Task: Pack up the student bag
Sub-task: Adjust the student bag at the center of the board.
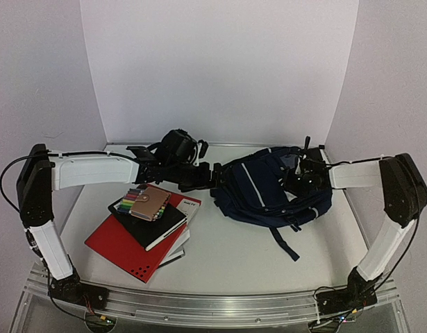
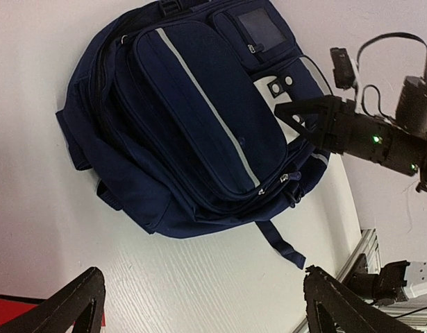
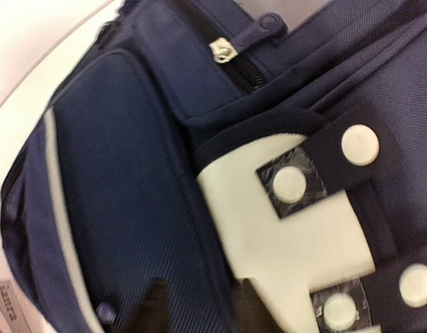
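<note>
The student bag (image 1: 262, 191), dark navy with thin white stripes, lies on its side at the back right of the table. It lies in the upper middle of the left wrist view (image 2: 199, 118) and fills the right wrist view (image 3: 116, 173). My right gripper (image 1: 300, 173) rests on the bag's upper right side beside the white buckle patch (image 3: 289, 222). Its fingers (image 3: 155, 304) stand apart over the navy fabric and hold nothing. My left gripper (image 1: 201, 175) hovers wide open just left of the bag, with bare table between its fingertips (image 2: 74, 305).
A stack sits at the front left: a red folder (image 1: 126, 246), books, a black notebook (image 1: 154, 225) and a brown case of coloured pens (image 1: 147, 203). A loose bag strap (image 1: 284, 243) trails toward the front. White walls close in the back and both sides.
</note>
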`<state>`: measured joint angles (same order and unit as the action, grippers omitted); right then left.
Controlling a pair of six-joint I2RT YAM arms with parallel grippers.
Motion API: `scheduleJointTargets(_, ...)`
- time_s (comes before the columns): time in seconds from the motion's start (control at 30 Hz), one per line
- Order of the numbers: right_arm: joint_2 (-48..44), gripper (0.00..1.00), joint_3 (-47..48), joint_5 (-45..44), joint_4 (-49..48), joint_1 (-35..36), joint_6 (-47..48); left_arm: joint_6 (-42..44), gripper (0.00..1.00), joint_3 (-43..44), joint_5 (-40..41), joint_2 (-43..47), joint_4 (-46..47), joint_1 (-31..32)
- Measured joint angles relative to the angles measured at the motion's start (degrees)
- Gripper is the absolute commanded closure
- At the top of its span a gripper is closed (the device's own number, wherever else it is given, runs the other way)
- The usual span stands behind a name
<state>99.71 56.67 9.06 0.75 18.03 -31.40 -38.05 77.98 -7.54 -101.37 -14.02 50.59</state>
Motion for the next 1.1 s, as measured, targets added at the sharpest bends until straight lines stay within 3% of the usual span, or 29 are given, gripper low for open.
scheduleJointTargets(0.1, -6.16, 0.31, -2.68, 0.29, 1.12, 0.84, 1.34, 0.03, 0.01, 3.7, 0.15, -2.54, 0.08, -0.02)
scheduleJointTargets(0.33, -16.74, 0.23, -6.89, 2.61, 3.34, 4.99, 3.83, -3.08, 0.01, 7.84, -1.51, -6.78, 0.69, -3.24)
scheduleJointTargets(0.53, -15.7, 0.31, -10.27, 4.1, 5.56, 12.27, 5.4, -4.64, 0.01, 8.06, -4.42, -11.15, 1.87, -8.39)
scheduleJointTargets(0.7, -10.99, 0.37, -10.43, 3.2, 6.28, 12.78, 5.96, -3.83, 0.0, 10.12, -6.41, -14.38, 2.06, -9.28)
scheduleJointTargets(1.1, -7.46, 0.34, -8.26, -1.41, 6.32, 12.73, 7.12, 0.84, 0.01, 20.55, -7.81, -21.68, -0.88, -9.03)
